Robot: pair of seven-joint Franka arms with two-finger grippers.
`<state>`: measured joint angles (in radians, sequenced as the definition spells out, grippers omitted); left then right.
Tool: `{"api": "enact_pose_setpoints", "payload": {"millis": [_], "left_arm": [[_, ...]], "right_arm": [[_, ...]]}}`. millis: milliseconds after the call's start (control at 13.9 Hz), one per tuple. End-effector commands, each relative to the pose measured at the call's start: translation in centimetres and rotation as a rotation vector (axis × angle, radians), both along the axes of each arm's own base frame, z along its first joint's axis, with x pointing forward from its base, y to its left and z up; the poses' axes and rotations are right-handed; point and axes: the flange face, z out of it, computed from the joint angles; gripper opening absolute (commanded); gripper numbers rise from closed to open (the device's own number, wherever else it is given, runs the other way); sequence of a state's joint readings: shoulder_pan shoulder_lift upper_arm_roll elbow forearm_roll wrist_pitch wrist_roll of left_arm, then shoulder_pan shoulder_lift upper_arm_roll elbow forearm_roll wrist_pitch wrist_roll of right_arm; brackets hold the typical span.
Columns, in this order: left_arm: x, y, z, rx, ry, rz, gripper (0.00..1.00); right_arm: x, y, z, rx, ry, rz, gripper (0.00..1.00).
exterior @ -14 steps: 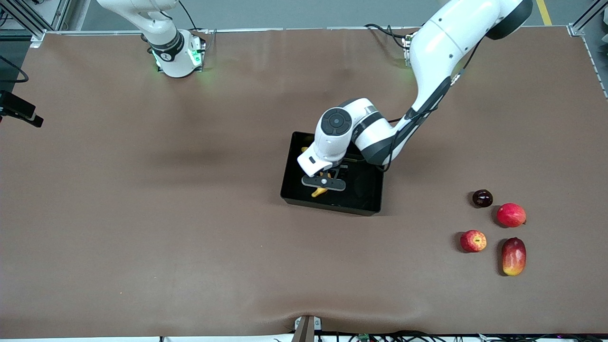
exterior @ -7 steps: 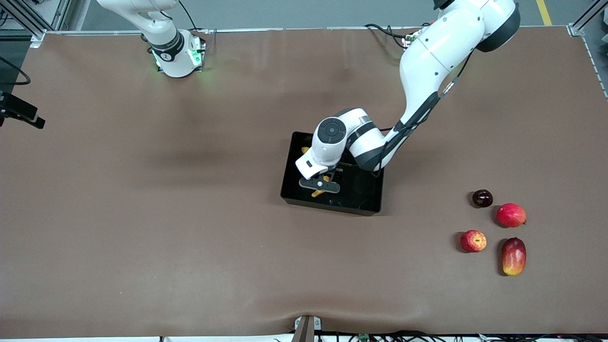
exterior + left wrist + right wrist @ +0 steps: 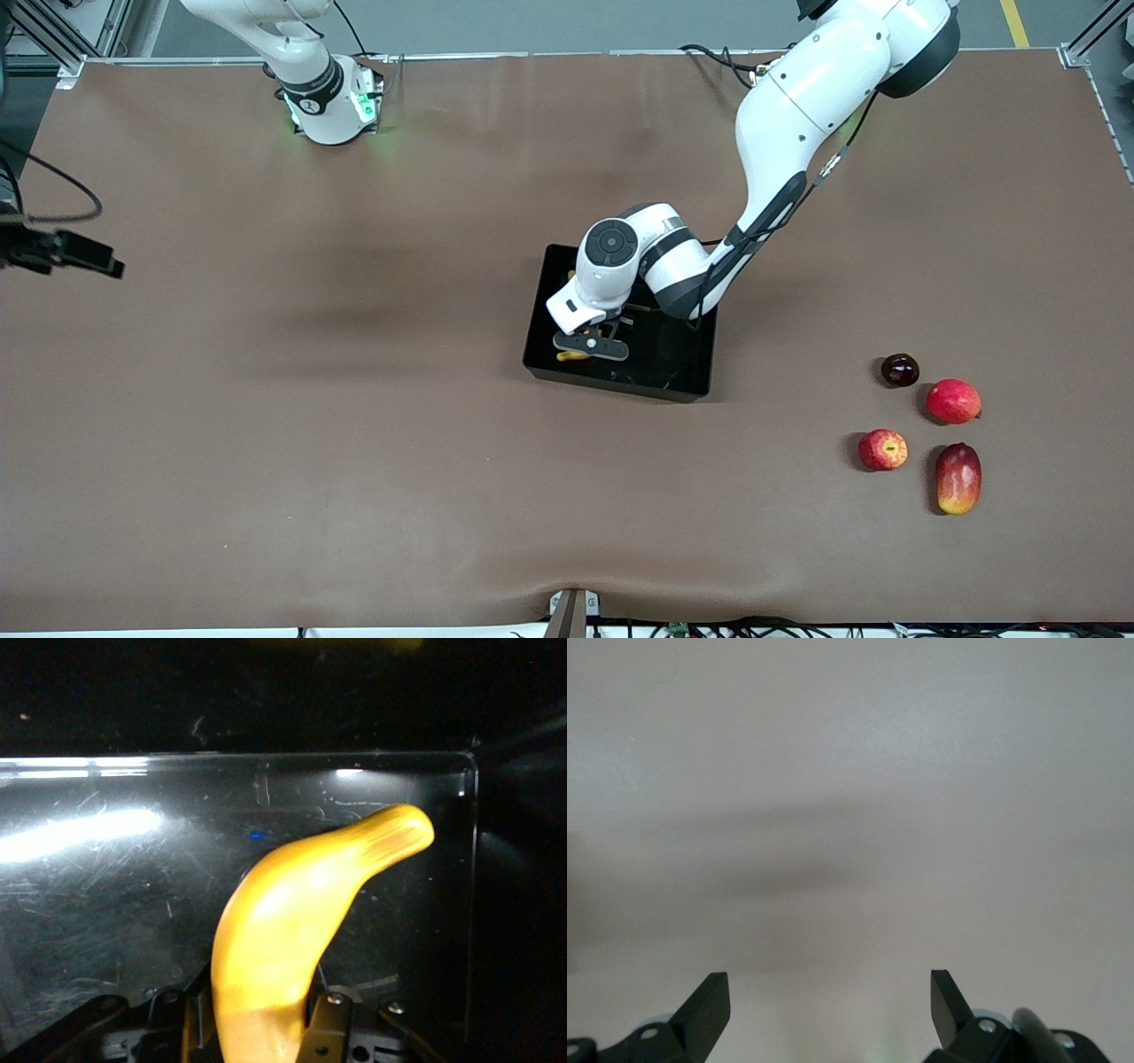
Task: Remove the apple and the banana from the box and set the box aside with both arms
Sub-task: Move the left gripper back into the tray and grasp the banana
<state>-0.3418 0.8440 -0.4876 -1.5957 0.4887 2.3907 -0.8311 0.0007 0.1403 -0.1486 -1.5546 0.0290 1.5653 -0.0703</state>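
Note:
The black box (image 3: 620,383) stands mid-table. My left gripper (image 3: 586,347) reaches down into it and is shut on the yellow banana (image 3: 571,356). In the left wrist view the banana (image 3: 292,930) curves out from between the fingers of the left gripper (image 3: 259,1032), above the box's glossy bottom (image 3: 106,886). The small red apple (image 3: 882,449) with yellow streaks lies on the mat toward the left arm's end, nearer the front camera than the box. My right gripper (image 3: 830,988) hangs open over bare brown mat with nothing between its fingers.
Beside the apple lie a pinkish-red round fruit (image 3: 953,400), a red-and-yellow mango (image 3: 959,478) and a small dark fruit (image 3: 899,369). The right arm's base (image 3: 328,97) stands at the table's back edge.
The left gripper has gone from open to shut on the banana inside the box, and has moved down. The loose fruits have not moved.

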Motion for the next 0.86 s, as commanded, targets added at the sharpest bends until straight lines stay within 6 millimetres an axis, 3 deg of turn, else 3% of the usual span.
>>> {"api": "enact_pose_setpoints", "payload": {"millis": [0,144,216,432,576,792], "left_arm": [[0.6,0.0,2.1,0.029,-0.043,0.005,0.00],[1.8,0.1,3.8,0.056,-0.048,0.023,0.00],[2.7,0.3,5.5,0.073,-0.055,0.039,0.00],[4.4,0.9,10.1,0.095,-0.067,0.081,0.00],[5.7,2.5,13.2,0.088,-0.100,0.110,0.00],[8.6,8.2,16.0,0.143,-0.071,0.085,0.00]], "right_arm": [[0.6,-0.2,-0.7,-0.002,0.013,0.002,1.00],[0.7,-0.5,-1.0,0.002,0.014,-0.005,1.00],[0.8,-0.4,-1.3,0.003,0.019,-0.007,1.00],[1.1,1.9,-1.3,0.102,0.015,-0.017,1.00],[1.4,5.0,-1.5,0.153,0.019,-0.033,1.00],[2.3,12.3,-2.7,0.133,0.019,-0.051,1.00]]}}
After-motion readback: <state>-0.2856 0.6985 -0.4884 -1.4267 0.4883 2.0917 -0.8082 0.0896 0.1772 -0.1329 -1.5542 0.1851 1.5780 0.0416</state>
